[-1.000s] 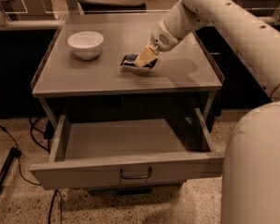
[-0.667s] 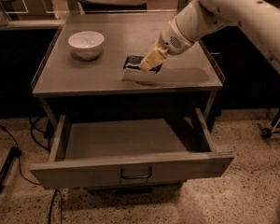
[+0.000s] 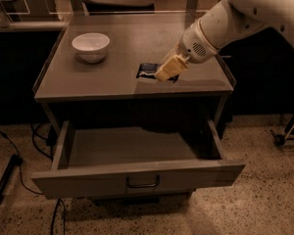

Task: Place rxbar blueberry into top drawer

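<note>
The rxbar blueberry (image 3: 146,70), a small dark wrapper, is held in my gripper above the grey cabinet top (image 3: 112,77) near its front edge, right of centre. My gripper (image 3: 166,69) reaches down from the upper right and sits right at the bar's right end, covering part of it. The top drawer (image 3: 137,173) is pulled wide open below the cabinet top, with nothing in it that I can see. Its dark bar handle (image 3: 143,182) is at the centre of the front panel.
A white bowl (image 3: 90,46) stands on the cabinet top at the back left. My white arm (image 3: 235,18) crosses the upper right. Cables (image 3: 19,165) and a dark leg lie on the speckled floor at left. A wheeled stand (image 3: 284,133) is at the far right.
The view has not shifted, so the cabinet sits in the same place. My gripper stays at the bar's right end, slightly higher. The bar has left the cabinet top.
</note>
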Controlling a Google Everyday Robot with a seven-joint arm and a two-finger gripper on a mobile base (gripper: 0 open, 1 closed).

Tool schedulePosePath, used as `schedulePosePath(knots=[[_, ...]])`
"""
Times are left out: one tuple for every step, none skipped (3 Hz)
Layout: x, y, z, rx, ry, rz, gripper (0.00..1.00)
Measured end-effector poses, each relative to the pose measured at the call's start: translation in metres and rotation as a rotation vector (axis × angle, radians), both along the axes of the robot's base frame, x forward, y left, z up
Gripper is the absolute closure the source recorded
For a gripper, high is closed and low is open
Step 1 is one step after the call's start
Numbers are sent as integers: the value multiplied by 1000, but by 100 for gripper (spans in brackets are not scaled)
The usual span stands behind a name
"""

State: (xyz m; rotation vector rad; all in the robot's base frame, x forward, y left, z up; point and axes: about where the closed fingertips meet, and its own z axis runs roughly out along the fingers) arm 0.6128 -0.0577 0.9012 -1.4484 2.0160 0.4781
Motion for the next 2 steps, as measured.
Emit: schedulePosePath(knots=[[-29, -8, -7, -40, 1, 34, 100], [-59, -22, -18, -75, 17, 47, 100]])
